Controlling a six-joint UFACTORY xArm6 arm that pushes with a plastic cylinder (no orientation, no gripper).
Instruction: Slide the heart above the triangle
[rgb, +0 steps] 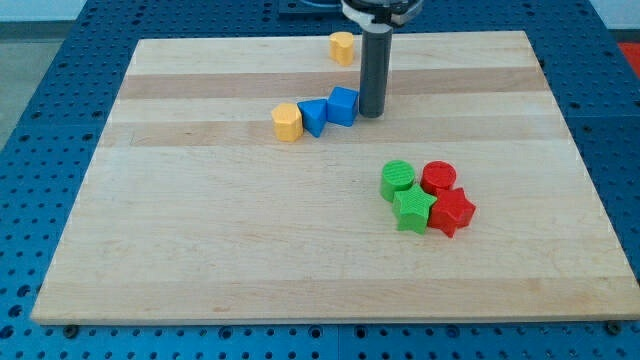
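So nearest the view's bottom there's just bare wooden board (250, 270), sitting on a blue perforated table (40, 90). First stuff you hit going up is a tight cluster of four, well below my tip and off to the view's right of it: a green star (412, 210) and a red star (452, 211) at the front, side by side and touching, then a green cylinder (397, 178) and a red cylinder (438, 177) right behind them, all packed together. Farther up is a little row of three that runs up toward my tip from its left: a yellow block (287, 122), which looks like a hexagon, though the shape is hard to make out at this size, sits at the far-left end, lowest in the view; next is a blue block (313, 117) that looks like the triangle, touching the yellow one; then a blue cube (343, 106). My tip (372, 113) is right at the cube's right side, touching it or as good as. There's no gripper here, nothing to open or close, just a straight dark rod standing upright on the board. Farthest back, above my tip and slightly to its left near the board's top edge, is another yellow block (342, 47), well apart from everything else; it looks like the heart.
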